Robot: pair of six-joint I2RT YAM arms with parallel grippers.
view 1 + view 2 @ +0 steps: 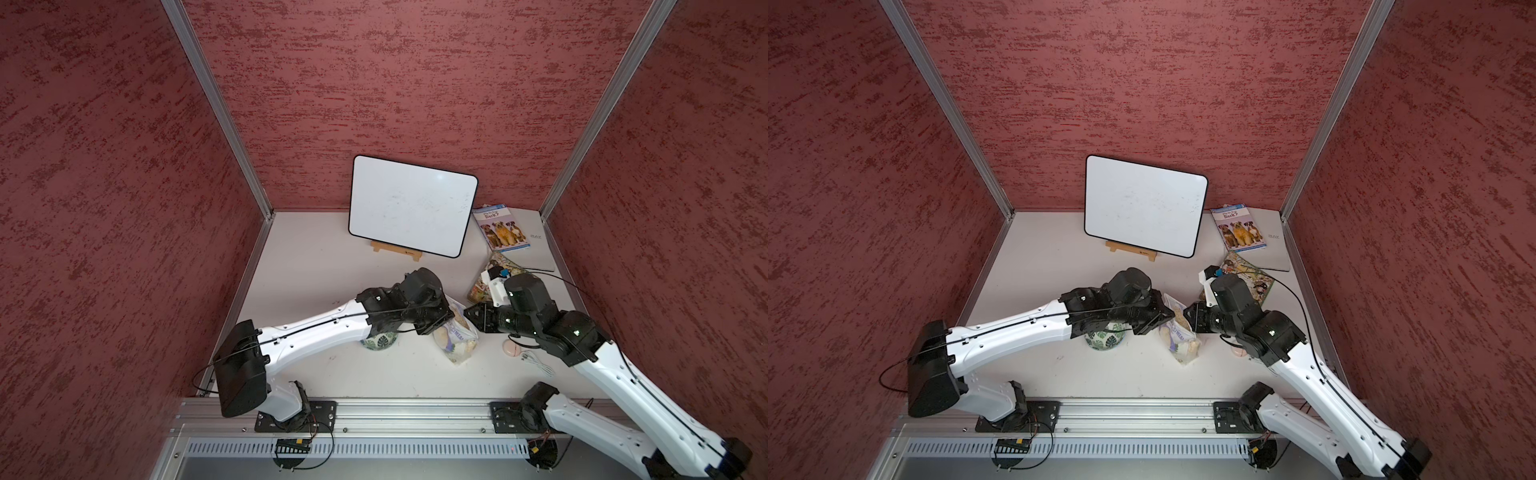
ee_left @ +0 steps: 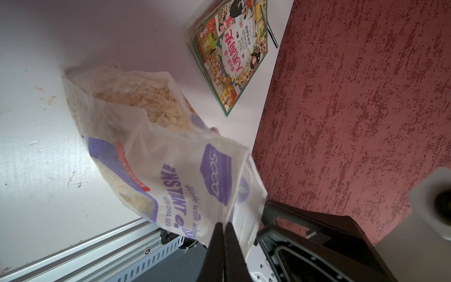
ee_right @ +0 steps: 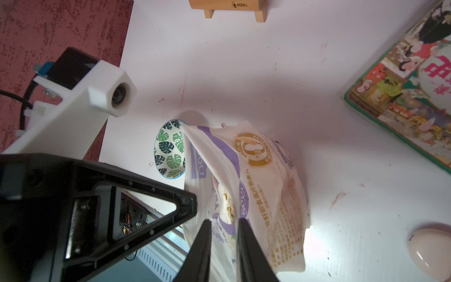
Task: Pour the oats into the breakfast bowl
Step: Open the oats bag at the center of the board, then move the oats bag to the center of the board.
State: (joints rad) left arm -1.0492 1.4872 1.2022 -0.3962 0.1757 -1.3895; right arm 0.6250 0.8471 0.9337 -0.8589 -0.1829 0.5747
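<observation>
Closest, along the bottom edge of both top views, an aluminium rail (image 1: 374, 411) is carrying the two arm bases. From there both arms are reaching up-frame and inward, meeting over the bag of oats (image 1: 455, 336), which is sitting just right of centre on the white table (image 1: 311, 266) with its base resting on the surface.

The left gripper (image 2: 223, 223) is pinching the bag's upper edge. In the left wrist view its black fingers are pressing together on the film, and pale flakes are showing through the clear plastic. The right gripper (image 3: 224, 221) is sitting at the bag's opposite side. Its fingers are standing slightly apart with film showing in the gap, and I cannot tell whether they are touching it.

The breakfast bowl (image 1: 378, 341) is standing upright just left of the bag, partly hidden under the left arm. To the bag's right, a small pink disc (image 1: 514, 347) and a white cable (image 1: 538, 363) are lying near each other beside the right arm.

Further up-frame on the right, an illustrated book (image 2: 231, 53) is lying flat, and a dog book (image 1: 503, 227) is lying beyond it. A whiteboard (image 1: 411, 205) is leaning on a wooden stand (image 1: 395, 249) at the back wall.
</observation>
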